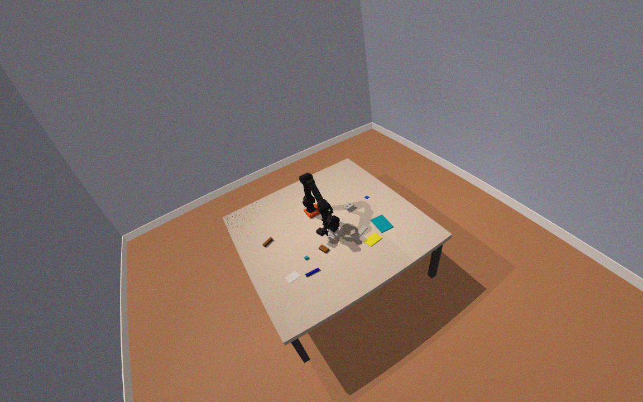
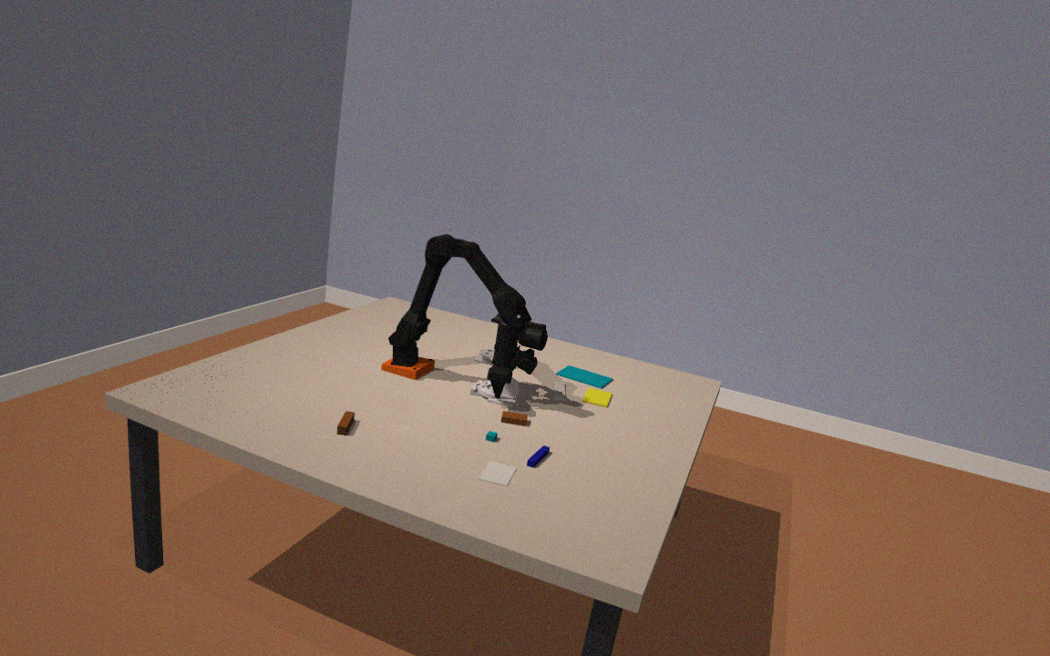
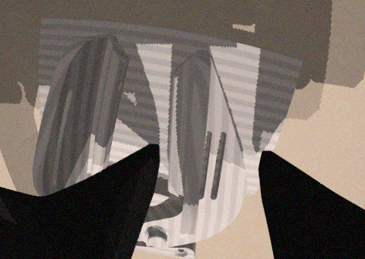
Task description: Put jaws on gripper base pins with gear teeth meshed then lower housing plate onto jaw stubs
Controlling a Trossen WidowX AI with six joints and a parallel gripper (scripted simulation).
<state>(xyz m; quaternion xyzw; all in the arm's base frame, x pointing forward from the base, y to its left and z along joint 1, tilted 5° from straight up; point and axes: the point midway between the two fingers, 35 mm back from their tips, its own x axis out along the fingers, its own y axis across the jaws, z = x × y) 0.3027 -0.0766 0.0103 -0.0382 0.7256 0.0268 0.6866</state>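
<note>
The white ribbed gripper base (image 3: 279, 71) (image 2: 479, 390) lies on the table under my hand. Two pale jaws lie over it, the left jaw (image 3: 81, 115) and the right jaw (image 3: 230, 175), side by side and apart at their long ends. My gripper (image 3: 210, 157) (image 2: 499, 394) is open, its fingers low on either side of the right jaw, with a gap at the right finger. A round stub (image 3: 156, 232) shows near the right jaw's lower end. The left finger hides the left jaw's lower end, so the gear teeth cannot be seen. A light piece with holes, seemingly the housing plate (image 1: 349, 205) (image 2: 486, 355), lies behind.
A thin white piece (image 1: 363, 231) (image 2: 559, 387) is near a yellow plate (image 1: 373, 239) (image 2: 596, 397) and a teal plate (image 1: 382, 223) (image 2: 584, 376). A brown block (image 1: 323, 248) (image 2: 514, 418), teal cube (image 1: 306, 258) (image 2: 491, 436) and blue bar (image 1: 312, 272) (image 2: 538, 456) lie in front.
</note>
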